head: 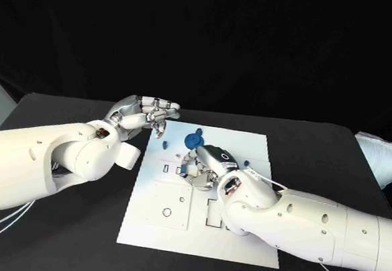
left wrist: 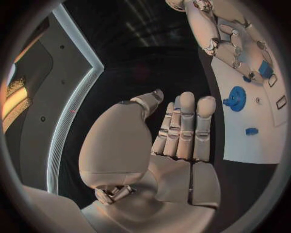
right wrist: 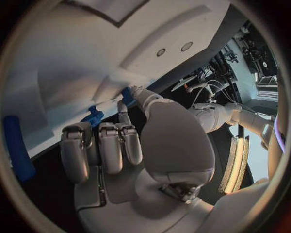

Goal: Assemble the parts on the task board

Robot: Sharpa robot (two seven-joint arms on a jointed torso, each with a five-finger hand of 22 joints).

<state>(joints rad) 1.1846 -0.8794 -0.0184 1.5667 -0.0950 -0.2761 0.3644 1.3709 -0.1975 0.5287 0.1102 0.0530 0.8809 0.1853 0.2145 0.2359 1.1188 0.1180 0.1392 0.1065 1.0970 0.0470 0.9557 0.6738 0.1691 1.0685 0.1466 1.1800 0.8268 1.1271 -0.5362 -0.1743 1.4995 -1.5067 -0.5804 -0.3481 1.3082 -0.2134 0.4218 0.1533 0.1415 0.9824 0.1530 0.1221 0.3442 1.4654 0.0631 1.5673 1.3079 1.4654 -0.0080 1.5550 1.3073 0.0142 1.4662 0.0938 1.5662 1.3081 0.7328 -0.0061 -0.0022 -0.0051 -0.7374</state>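
- Leftmost, the left hand [head: 143, 116] hovers at the task board's [head: 231, 241] upper left corner, over the black table [head: 65, 240]. The left wrist view shows its fingers [left wrist: 185, 126] straight, side by side and grasping nothing.
- Next, a small blue part [head: 166, 143] lies on the board just below that hand.
- Near the board's top middle lies a round blue gear-like part [head: 193, 138], flat on the plate.
- Right of it, the right hand [head: 209, 166] rests over the board's middle. In the right wrist view its thumb and one fingertip [right wrist: 123, 104] pinch a small blue part [right wrist: 128, 95]; another blue piece [right wrist: 93, 117] sits beside it.
- A long blue part [right wrist: 17, 151] lies at that view's rim.
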